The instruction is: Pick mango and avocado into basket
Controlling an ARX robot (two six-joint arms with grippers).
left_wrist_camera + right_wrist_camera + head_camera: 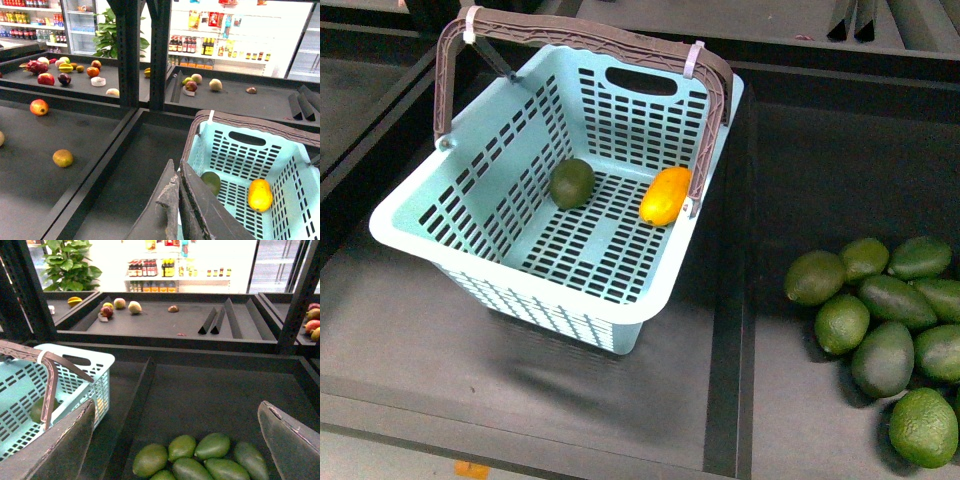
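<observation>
Pincers: right (175, 450) released, left (178, 205) seemingly clenched empty; mango (665, 195) and avocado (572, 183) rest centre-frame in basket (520, 300), so withdraw clear.

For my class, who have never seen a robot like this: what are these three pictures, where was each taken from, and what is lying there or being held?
They come from a robot with two arms, each ending in a two-fingered gripper. One camera sits on its body between the arms; one sits on each wrist.

The body view looks down on a dark shelf with a light blue basket. Inside lie a yellow-orange mango and a dark green avocado, a little apart. Beside the basket, in the next tray, is a pile of green avocados. No arm shows here.

The left wrist view shows the left gripper, its dark fingers closed together, empty, above the basket's near edge.

The right wrist view shows the right gripper, fingers wide apart, holding nothing, above the pile.

Shop shelves stand behind.
</observation>
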